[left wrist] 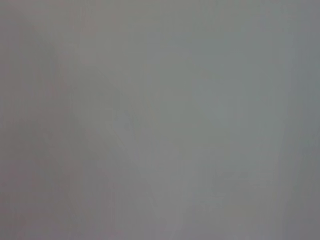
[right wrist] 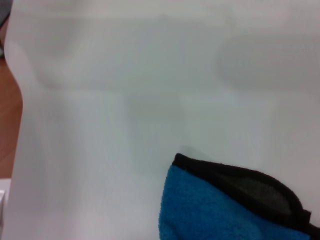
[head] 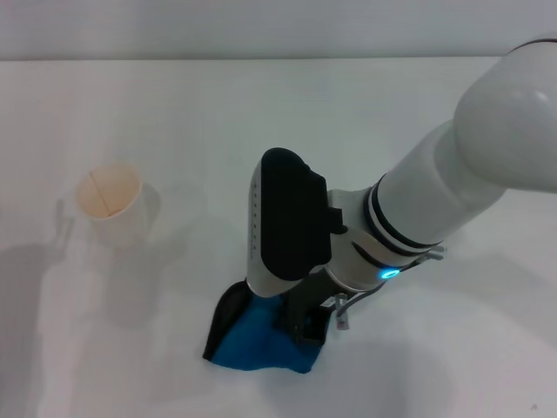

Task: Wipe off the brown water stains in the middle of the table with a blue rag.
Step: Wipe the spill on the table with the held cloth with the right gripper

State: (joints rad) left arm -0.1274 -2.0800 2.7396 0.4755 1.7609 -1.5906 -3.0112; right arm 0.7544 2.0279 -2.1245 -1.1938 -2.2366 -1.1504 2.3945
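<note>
Blue rag down on the white table

The blue rag (head: 261,344) lies bunched on the table (head: 130,348) near its front edge, partly hidden under the arm. It is bright blue with a dark black edge curling up on its left side. The brown water stains are not visible on the smooth white surface.

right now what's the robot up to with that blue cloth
The right gripper is down over the blue rag near the front middle of the white table, apparently wiping. Its fingers are hidden behind the wrist, but they are closed on the rag. No brown stain shows on the bare table around the rag; any there would be under the rag or the arm. A white paper cup stands apart to the robot's left. The left arm is out of view.
</note>
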